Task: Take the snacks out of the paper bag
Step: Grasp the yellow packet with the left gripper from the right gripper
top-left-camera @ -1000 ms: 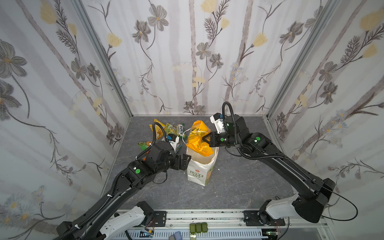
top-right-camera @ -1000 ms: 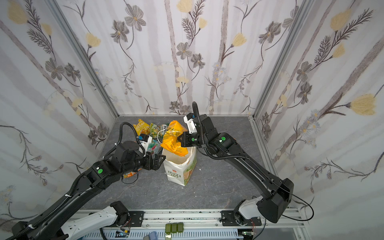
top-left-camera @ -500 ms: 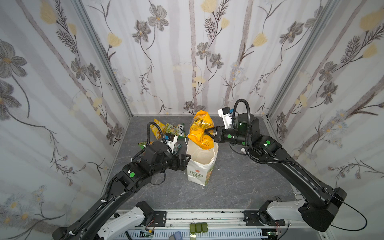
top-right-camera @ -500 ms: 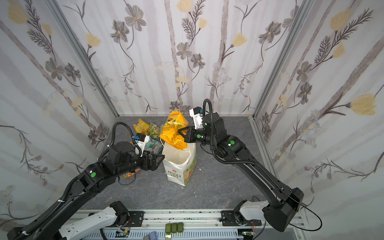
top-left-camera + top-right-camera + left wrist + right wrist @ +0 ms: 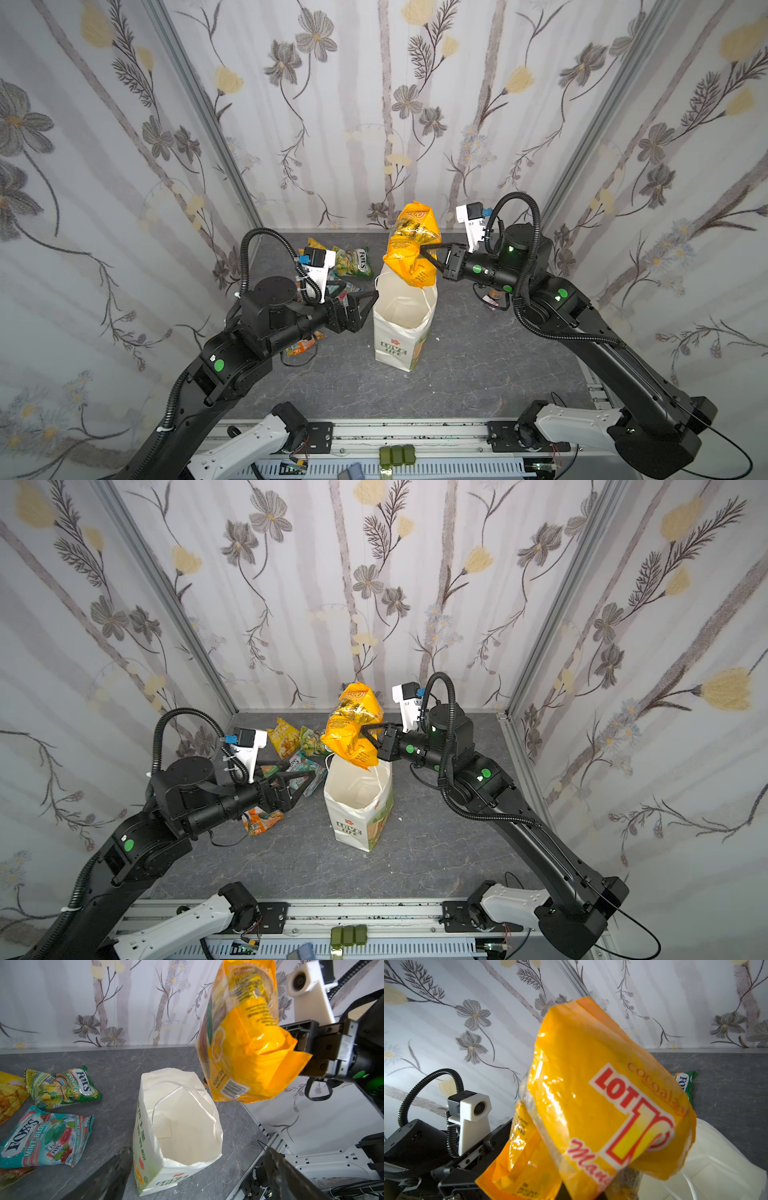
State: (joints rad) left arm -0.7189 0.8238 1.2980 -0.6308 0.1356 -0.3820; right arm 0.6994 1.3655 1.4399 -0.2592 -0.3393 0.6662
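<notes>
Your right jaws are clenched on the large crinkly orange-yellow snack packet (image 5: 409, 249), held above the tall white paper bag (image 5: 392, 332); your left jaws stand released beside it.

a back wall (image 5: 374, 124) and two side walls (image 5: 83, 208) closed in the space, all papered in pale white-grey stripes with grey and yellow flowers on thin dark stems. slim metal strips (image 5: 202, 108) ran up both back corners. the desk (image 5: 478, 374) was dark grey with faint pale marble-like veining, under soft, even light
</notes>
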